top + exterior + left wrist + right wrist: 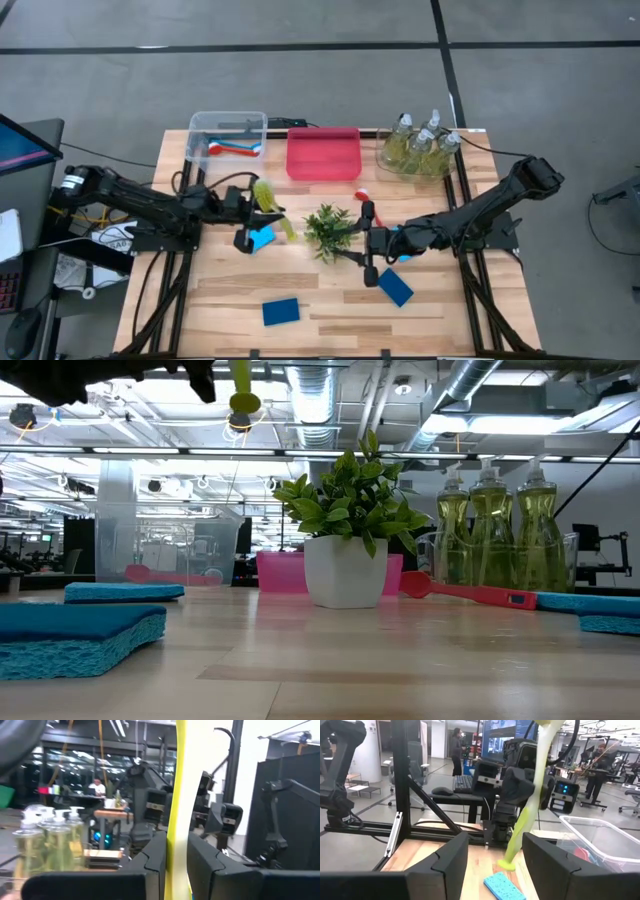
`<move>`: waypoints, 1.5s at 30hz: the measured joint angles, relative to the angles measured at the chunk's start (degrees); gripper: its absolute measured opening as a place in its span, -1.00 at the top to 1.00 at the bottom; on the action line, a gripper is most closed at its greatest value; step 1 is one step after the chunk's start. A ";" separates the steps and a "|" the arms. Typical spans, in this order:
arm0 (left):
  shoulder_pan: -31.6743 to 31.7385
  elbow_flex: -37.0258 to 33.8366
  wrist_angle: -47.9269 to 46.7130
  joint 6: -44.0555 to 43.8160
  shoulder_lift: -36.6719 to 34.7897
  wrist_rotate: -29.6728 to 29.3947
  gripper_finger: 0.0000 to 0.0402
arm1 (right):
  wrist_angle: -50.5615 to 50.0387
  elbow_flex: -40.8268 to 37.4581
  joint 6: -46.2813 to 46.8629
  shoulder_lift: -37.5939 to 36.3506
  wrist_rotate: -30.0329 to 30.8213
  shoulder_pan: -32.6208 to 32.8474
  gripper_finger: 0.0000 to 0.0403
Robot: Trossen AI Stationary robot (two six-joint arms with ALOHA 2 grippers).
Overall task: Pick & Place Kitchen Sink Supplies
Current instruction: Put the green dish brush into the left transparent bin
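Four pump bottles (pixel 47 840) show beyond the left gripper (pixel 177 855).

A: Mid-table crowded. Plant (pixel 328 228) stands between the left gripper (pixel 240 212), which clamps the yellow brush (pixel 270 205), and the open-fingered right gripper (pixel 369 243).

B: Far edge?

A: Walled: clear bin (pixel 227 138) left, pink bin (pixel 323 153) middle, pump bottles (pixel 420 143) right.

B: Near side?

A: Bare wood at near left. Two blue sponges (pixel 281 311) low in the near middle. Red brush (pixel 470 592) beside the plant.
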 joint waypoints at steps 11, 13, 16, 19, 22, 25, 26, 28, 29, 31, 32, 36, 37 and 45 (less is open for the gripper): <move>0.36 -2.56 -0.69 1.44 -4.83 -4.01 0.73 | -1.03 0.00 0.02 -0.01 0.00 -0.04 0.23; 0.67 -2.58 -0.80 1.44 -4.83 -4.02 0.72 | -1.07 0.00 0.00 -0.01 0.00 -0.04 0.25; 0.74 -2.58 -0.84 1.44 -4.81 -4.04 0.72 | -1.26 0.00 0.00 -0.01 0.00 -0.04 0.27; 0.72 -2.58 -0.87 1.44 -4.81 -4.01 0.72 | -1.28 0.00 0.00 -0.01 0.00 -0.04 0.30; 0.72 -2.58 -0.89 1.44 -4.81 -4.01 0.71 | -1.74 0.00 0.00 0.01 0.00 -0.04 0.32; 0.72 -2.58 -1.06 1.44 -4.81 -4.04 0.71 | -2.52 0.01 0.00 0.01 0.00 -0.04 0.35; 0.72 -2.58 -1.07 1.44 -4.81 -4.01 0.71 | -2.64 0.00 0.00 0.01 0.00 -0.04 0.36; 0.72 -2.58 -1.07 1.44 -4.81 -4.01 0.71 | -2.67 0.00 0.00 0.01 0.00 -0.04 0.38; 0.72 -2.58 -1.07 1.44 -4.81 -4.01 0.71 | -2.70 0.00 0.02 0.01 0.00 -0.04 0.39; 0.72 -2.58 -1.07 1.43 -4.81 -4.01 0.71 | -2.82 0.00 0.02 0.01 0.00 -0.04 0.40; 0.72 -2.58 -1.07 1.44 -4.81 -4.01 0.71 | -3.15 0.01 0.02 0.01 0.00 -0.06 0.41; 0.72 -2.58 -1.07 1.44 -4.81 -4.10 0.71 | -5.55 0.00 0.05 -0.35 0.26 -0.07 0.42; 0.71 -2.58 -1.07 1.44 -4.81 -4.23 0.71 | -6.27 0.00 0.07 -0.52 0.60 -0.06 0.42; 0.72 -2.58 -1.13 1.44 -4.78 -4.26 0.71 | -12.19 0.00 2.10 -1.94 3.06 -0.76 0.41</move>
